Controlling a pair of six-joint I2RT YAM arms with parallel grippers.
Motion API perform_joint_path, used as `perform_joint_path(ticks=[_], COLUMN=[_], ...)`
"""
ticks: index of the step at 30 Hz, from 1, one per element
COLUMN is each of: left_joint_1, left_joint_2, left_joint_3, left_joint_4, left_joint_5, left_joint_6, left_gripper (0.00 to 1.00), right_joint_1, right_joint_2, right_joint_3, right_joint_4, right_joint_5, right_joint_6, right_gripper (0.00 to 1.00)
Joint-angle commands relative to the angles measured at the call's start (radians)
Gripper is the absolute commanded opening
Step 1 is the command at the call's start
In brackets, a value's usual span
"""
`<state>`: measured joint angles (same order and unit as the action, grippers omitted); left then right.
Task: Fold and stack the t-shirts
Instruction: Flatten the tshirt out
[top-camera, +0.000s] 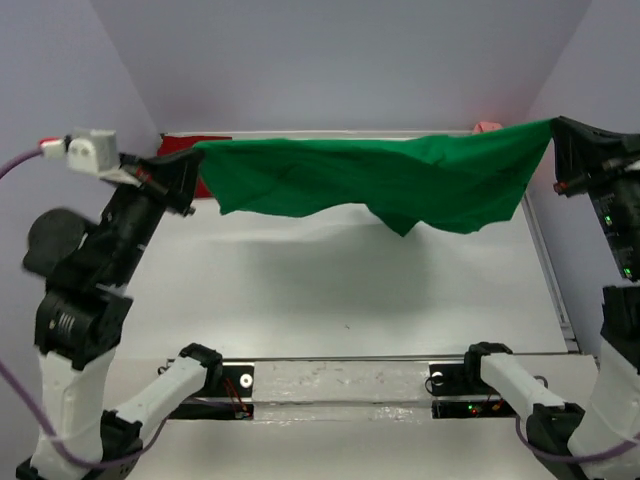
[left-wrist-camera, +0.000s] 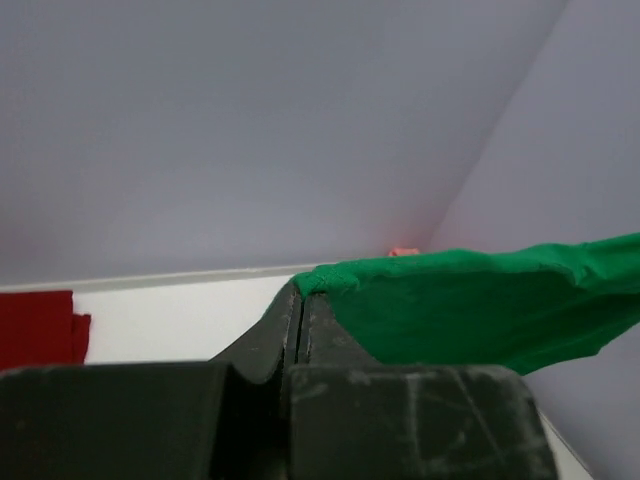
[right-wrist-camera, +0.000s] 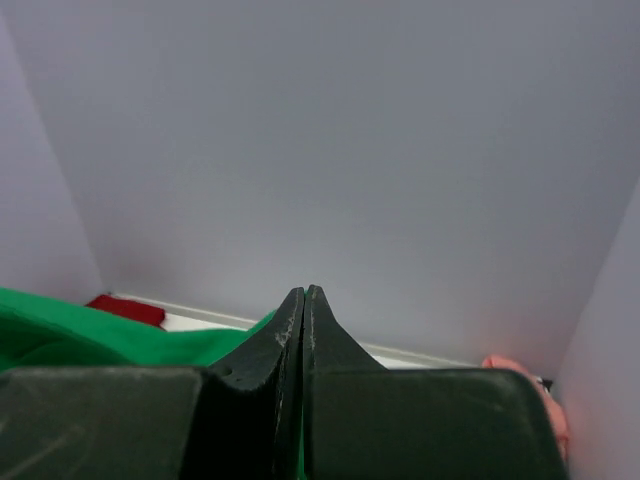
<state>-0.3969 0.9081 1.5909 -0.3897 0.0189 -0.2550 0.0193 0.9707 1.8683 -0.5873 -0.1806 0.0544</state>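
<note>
Top view: the green shirt (top-camera: 400, 180) hangs in the air, stretched across the far half of the table (top-camera: 330, 300); the left gripper (top-camera: 190, 178) clamps its left corner and the right gripper (top-camera: 560, 140) its right corner, a little higher; the lower edge sags in loose folds, deepest right of centre, apparently clear of the tabletop; the red shirt (top-camera: 185, 143) lies at the far left corner, and the pink shirt (top-camera: 487, 127) peeks over the green one at the far right; the step looks like spreading the shirt before laying it flat, so both grips should stay level and taut, and the hanging edge should touch down first and be drawn smooth, well apart from the other two shirts

Left wrist view: the black fingers are pressed together on the green cloth at their tips; the cloth runs off to the right, matte and soft, with a narrow rolled edge and shallow creases; the red shirt lies flat at the left, square-edged as if folded

Right wrist view: the fingers meet in a closed seam; green cloth bunches low at their left, though the pinch itself is hidden; the pink shirt is a soft lump by the right wall (right-wrist-camera: 610, 330)
</note>
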Motion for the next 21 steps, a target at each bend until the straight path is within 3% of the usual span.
perform_joint_path(ticks=[1,7,16,21], left_joint_1=[0.003,0.004,0.003,0.003], left_joint_2=[-0.101,-0.245,-0.235,-0.253], left_joint_3=[-0.075,-0.036,0.058,0.112], left_joint_4=[-0.071,-0.097,-0.081,-0.057], left_joint_5=[0.173,0.291,0.282,0.299], left_joint_6=[0.039,0.048,0.062,0.079], left_gripper=[0.0,0.01,0.01,0.01], right_joint_1=[0.001,0.001,0.001,0.001], right_joint_2=[-0.039,-0.081,0.037,0.051], right_joint_3=[0.035,0.172,0.397,0.494], right_joint_4=[-0.077,-0.166,-0.233,-0.207], right_joint_5=[-0.115,-0.165,-0.103,-0.223], right_joint_6=[0.047,0.077,0.062,0.061], right_gripper=[0.0,0.0,0.0,0.0])
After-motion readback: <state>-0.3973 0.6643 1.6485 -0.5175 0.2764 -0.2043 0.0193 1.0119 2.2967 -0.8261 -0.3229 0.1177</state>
